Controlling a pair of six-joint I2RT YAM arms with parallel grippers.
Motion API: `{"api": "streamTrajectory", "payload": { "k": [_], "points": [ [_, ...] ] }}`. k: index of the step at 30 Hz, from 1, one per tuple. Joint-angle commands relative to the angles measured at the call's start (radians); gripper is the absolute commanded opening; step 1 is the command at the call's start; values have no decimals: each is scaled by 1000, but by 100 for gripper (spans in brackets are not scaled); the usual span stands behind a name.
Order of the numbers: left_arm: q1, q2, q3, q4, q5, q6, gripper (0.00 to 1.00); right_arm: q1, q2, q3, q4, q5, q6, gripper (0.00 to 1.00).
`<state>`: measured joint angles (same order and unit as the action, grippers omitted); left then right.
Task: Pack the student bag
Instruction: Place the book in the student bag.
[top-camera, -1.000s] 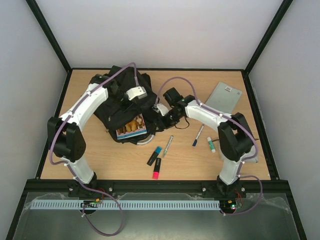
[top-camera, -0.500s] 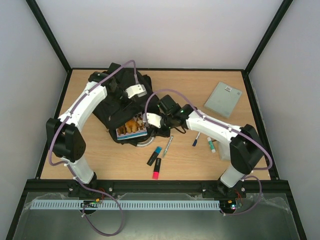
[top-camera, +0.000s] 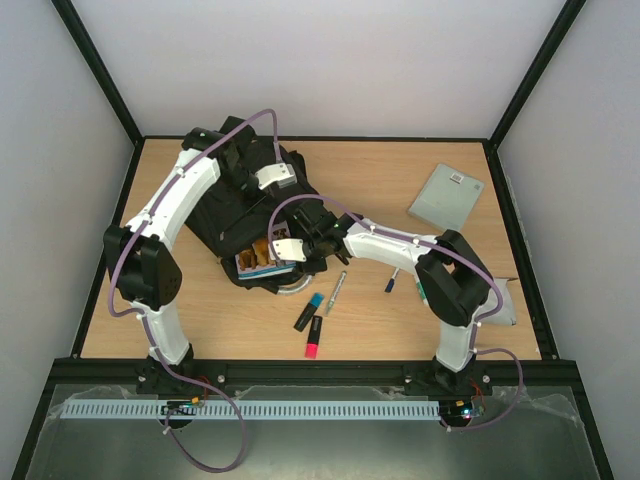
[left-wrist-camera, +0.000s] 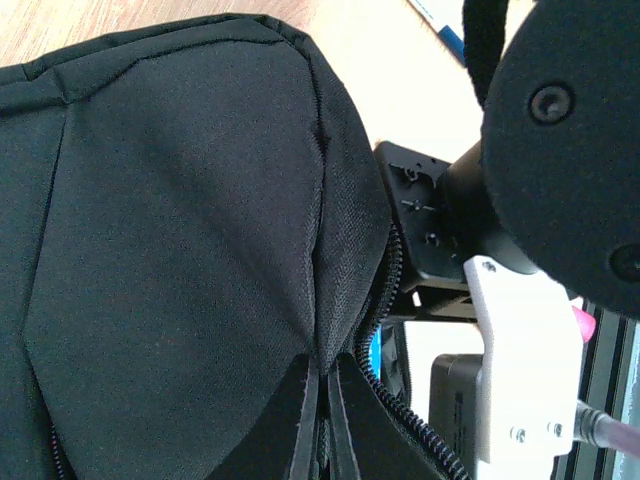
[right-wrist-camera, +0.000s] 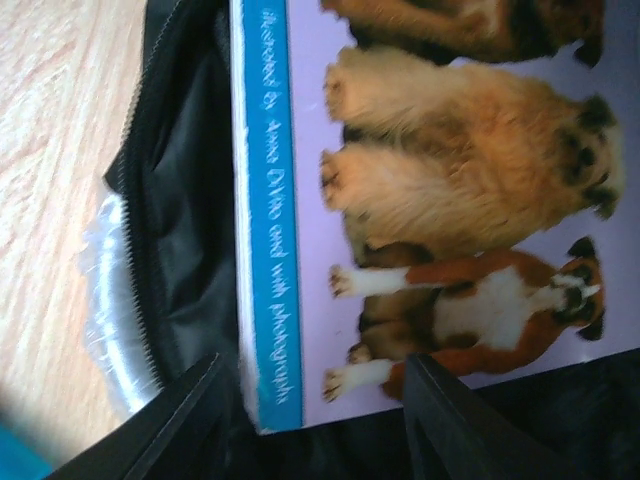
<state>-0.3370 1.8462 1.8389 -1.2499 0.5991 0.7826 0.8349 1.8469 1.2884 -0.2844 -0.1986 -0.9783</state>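
Where backpack (top-camera: 225, 205) lies on table (top-camera: 420, 170), toward far left corner, my left gripper (left-wrist-camera: 322, 412) is pinched together on its black fabric beside zip opening. My right gripper (right-wrist-camera: 315, 425) has fingers apart, straddling corner of book (right-wrist-camera: 450, 200) with dogs on cover, lodged in backpack mouth. Cannot tell whether fingers touch book.

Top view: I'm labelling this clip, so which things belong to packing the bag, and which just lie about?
In the job: student bag, dog picture book half inside it.
Lying about, untouched: pink highlighter, blue highlighter, silver pen, blue pen, grey pad.
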Motion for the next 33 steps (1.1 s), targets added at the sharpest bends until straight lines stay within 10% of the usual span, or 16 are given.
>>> {"api": "streamTrajectory", "payload": {
  "k": [1,33],
  "points": [
    [-2,-13,37,-22,58,13,2,13,22,48,24,4,-70,49],
    [-4,-43,15,-15,43,-7,2,7,195,163,314,486,164,41]
  ]
}}
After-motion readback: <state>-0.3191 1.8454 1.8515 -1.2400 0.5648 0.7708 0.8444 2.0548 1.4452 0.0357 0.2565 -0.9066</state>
